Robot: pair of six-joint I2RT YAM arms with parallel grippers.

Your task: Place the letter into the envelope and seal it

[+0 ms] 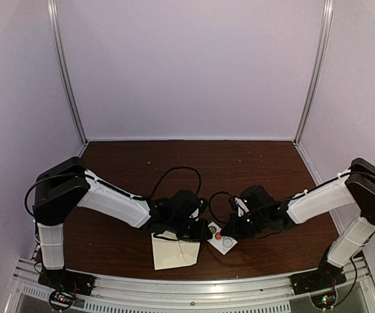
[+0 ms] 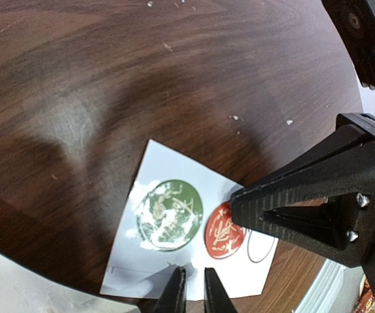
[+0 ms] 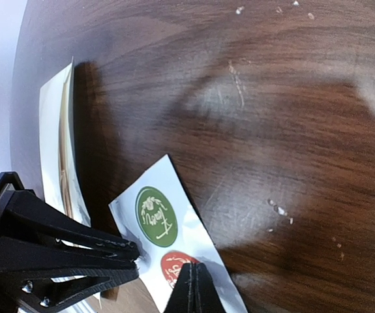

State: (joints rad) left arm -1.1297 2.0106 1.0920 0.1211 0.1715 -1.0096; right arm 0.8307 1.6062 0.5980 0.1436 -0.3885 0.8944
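The table (image 1: pixel 141 169) is dark brown wood-grain, glossy, scratched and flecked with pale crumbs. Two white-shelled arms reach in from 7 and 5 o'clock, and their black heads meet near the middle of the near edge.

The envelope (image 1: pixel 174 253) lies flat at 6 o'clock on the table, close to the front rail. It is a matte cream paper rectangle with diagonal folds meeting in a triangle. In the right wrist view its long edge shows thin stacked paper layers; what is inside cannot be told.

Just beside it at 3 o'clock lies a small white glossy card (image 2: pixel 149 166), roughly rectangular. It carries a round green sticker (image 2: pixel 169 214) with pale script. At that sticker's 3 o'clock is a round red sticker (image 2: pixel 221 233), and beyond that a bare circular outline (image 2: pixel 260 246).

The left gripper (image 2: pixel 194 293) is of black ribbed plastic. Its tips are drawn almost together with only a thin slit between them, and they sit at the card's 9 o'clock edge. The right gripper (image 3: pixel 194 285) has its fingers pressed together. They form one wedge whose point meets the red sticker; whether it pinches the sticker cannot be told.
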